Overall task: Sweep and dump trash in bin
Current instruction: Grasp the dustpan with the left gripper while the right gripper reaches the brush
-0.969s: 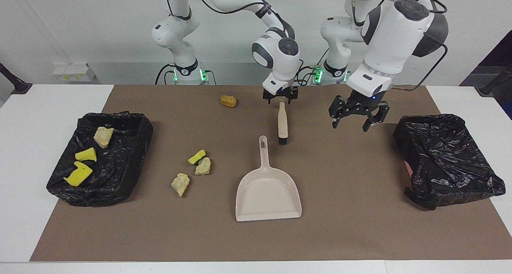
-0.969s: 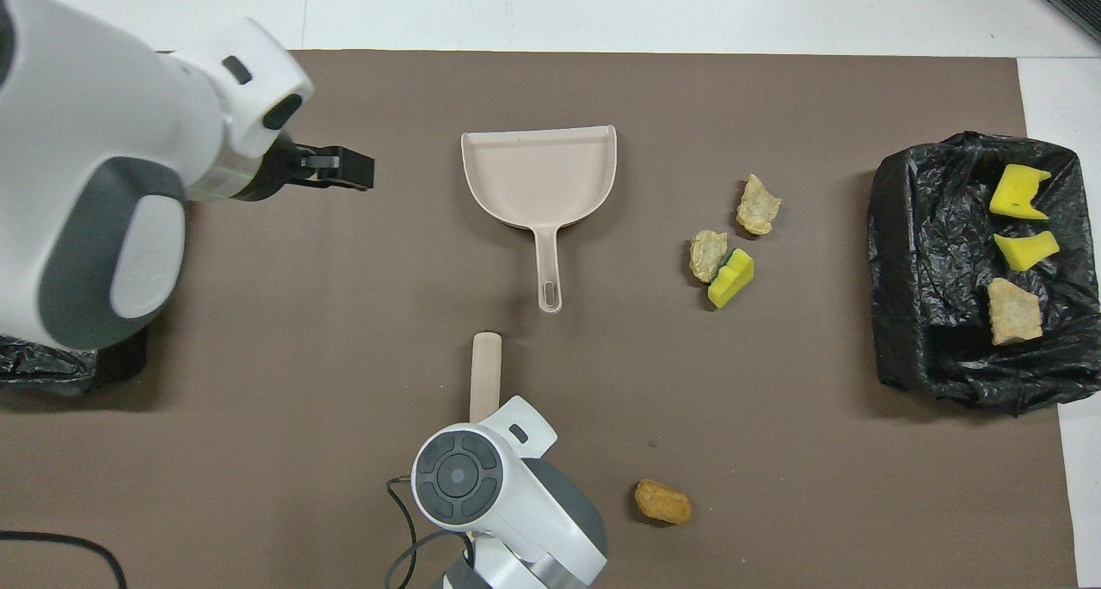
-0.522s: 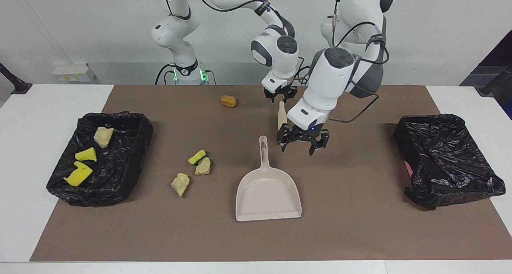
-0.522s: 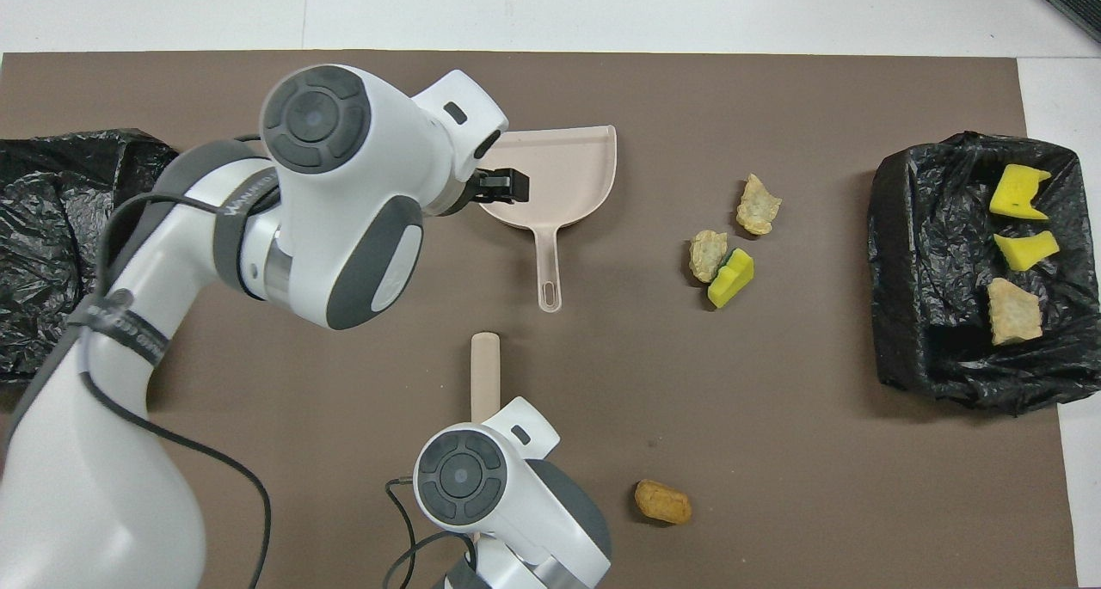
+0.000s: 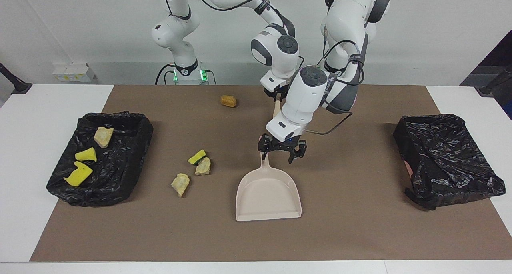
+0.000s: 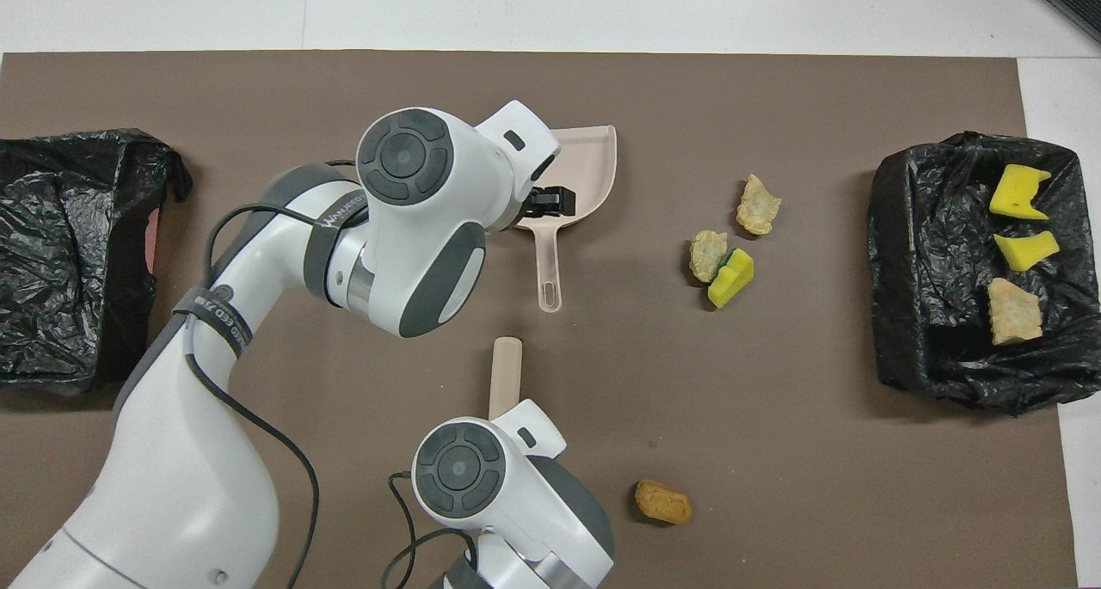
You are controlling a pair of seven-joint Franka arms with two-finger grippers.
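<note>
although three scraps (image 5: 86, 156) already lie in the lined bin (image 5: 132, 162) at the right arm's end, four are left on the mat (image 5: 360, 226) — three (image 5: 196, 168) beside the dustpan (image 5: 268, 194), one orange lump (image 5: 228, 101) nearer the robots. the right gripper (image 5: 277, 97) holds the brush (image 6: 504, 383). the left gripper (image 5: 282, 149) stands wide over the dustpan's handle. the other bin (image 5: 444, 158) looks empty.

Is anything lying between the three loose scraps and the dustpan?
Nothing visible: only bare mat lies between the scraps and the dustpan. The left gripper hangs open over its handle; the right gripper holds the brush.
</note>
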